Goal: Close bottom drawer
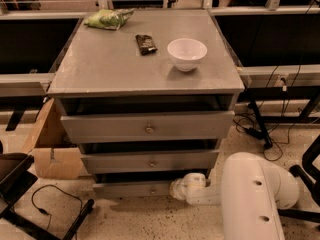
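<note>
Left of the gripper (178, 188), bottom drawer (132, 189) ajar, cardboard box (50, 149) beyond; arm (250, 199) low, horizontal; gripper's opening: cannot tell.

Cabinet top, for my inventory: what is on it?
A white bowl, a dark packet and a green bag; the bowl hides the spot under it. The gripper is down beside the bottom drawer.

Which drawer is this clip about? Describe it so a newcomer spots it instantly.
Find the grey cabinet with a white bowl on top. Of its three drawers, the bottom drawer sits lowest, just above the floor, with the gripper at its right end. It is as wide as the middle drawer and top drawer.
</note>
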`<action>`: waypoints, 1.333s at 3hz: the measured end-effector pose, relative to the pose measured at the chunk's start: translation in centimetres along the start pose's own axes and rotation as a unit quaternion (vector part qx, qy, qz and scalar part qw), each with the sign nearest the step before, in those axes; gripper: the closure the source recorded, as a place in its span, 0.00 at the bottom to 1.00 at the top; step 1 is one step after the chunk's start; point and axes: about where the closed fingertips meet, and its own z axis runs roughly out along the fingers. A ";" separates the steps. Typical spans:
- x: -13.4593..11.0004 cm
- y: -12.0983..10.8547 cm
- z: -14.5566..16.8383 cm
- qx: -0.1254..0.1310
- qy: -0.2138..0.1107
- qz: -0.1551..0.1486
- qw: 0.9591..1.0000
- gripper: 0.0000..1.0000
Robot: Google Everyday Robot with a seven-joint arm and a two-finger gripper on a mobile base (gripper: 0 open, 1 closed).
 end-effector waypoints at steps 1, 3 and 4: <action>0.8 -1.0 1.8 0.007 -0.001 0.000 1.000 1.00; 0.1 0.7 0.2 -0.007 -0.003 0.001 1.000 1.00; -1.8 3.2 -3.7 -0.028 -0.007 -0.009 1.000 1.00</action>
